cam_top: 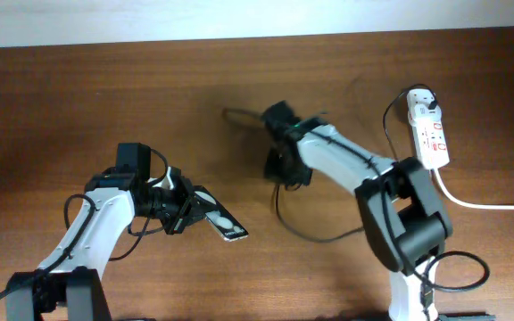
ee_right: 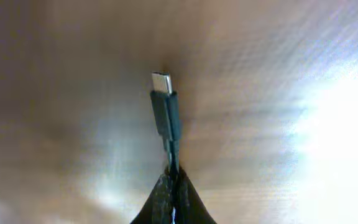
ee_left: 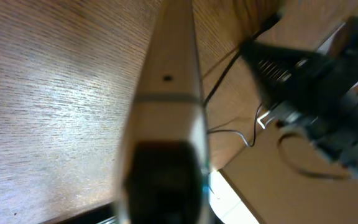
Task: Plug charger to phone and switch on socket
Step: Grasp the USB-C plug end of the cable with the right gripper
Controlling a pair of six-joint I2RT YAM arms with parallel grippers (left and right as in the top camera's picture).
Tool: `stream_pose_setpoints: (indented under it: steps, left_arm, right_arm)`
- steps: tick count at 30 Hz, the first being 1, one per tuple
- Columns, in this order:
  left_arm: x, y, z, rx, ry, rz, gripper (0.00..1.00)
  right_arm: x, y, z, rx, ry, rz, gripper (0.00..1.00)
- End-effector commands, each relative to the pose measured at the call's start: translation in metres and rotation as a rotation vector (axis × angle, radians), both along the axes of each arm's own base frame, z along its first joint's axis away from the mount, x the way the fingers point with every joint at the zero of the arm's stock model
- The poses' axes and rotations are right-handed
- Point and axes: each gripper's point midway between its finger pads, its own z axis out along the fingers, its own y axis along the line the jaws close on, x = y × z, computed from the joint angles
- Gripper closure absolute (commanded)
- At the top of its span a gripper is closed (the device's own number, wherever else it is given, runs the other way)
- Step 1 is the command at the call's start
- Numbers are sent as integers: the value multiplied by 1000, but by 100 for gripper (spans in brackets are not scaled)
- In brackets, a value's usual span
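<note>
Two grippers, both closed on something. Right gripper [ee_right: 173, 183] was pressed together on the charger [ee_right: 166, 115], pinching the cable just behind the connector. The metal tip [ee_right: 161, 81] stuck out free past the fingers. Left gripper [cam_top: 186, 212] was clamped on one end of the phone [cam_top: 223, 223], holding it tilted off the bench [cam_top: 78, 98].

Positions relative to the socket [cam_top: 429, 134]:
- Phone was well to its left, across the bench.
- Charger tip sat between phone and socket, nearer the phone.
- Slack cable trailed on the bench left of the socket.

Handling, my read:
- Cable looked thin, light and limp, with only the short connector body stiff. A hold close behind that body keeps the tip from flopping.
- Phone looked rigid and glossy, so likely slippery. Grip by the edges at one end and leave the port end open. I couldn't make out the port.

Count:
- One phone
- One charger
- One socket, with one plug [cam_top: 423, 101] in its end
- One thick white cord [cam_top: 489, 205]
- Two arms
</note>
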Motion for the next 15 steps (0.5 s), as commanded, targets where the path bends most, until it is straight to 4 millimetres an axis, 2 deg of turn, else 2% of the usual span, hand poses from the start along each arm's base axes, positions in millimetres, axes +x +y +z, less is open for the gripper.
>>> stream_pose_setpoints:
  steps: [1,5,8,9,10,11,12,13,15]
  left_arm:
    - [4,-2,6,-17,-25,-16,100]
    - [4,-2,6,-17,-30,-20,100]
    - [4,-2,5,-7,-112,-95,100]
    - [4,-1,4,2,-117,-99,100]
    - [4,0,3,10,-116,-98,100]
    - [4,1,2,17,-116,-98,100]
    - [5,2,1,26,-116,-97,100]
    - [5,2,1,31,-116,-97,100]
    - [5,2,1,30,-117,-99,100]
  right_arm:
    - [-48,-6,-24,-193,87,124,96]
    - [-60,-5,-23,-266,77,178,96]
    - [-61,-9,-23,-284,82,178,95]
    - [-61,-8,-23,-283,81,178,86]
    - [-61,-8,-23,-282,80,178,68]
    - [-60,-8,-23,-281,77,177,60]
    - [-59,-7,-23,-278,74,177,47]
    - [-58,-7,-23,-278,68,176,43]
    - [-52,-12,-23,-314,39,176,43]
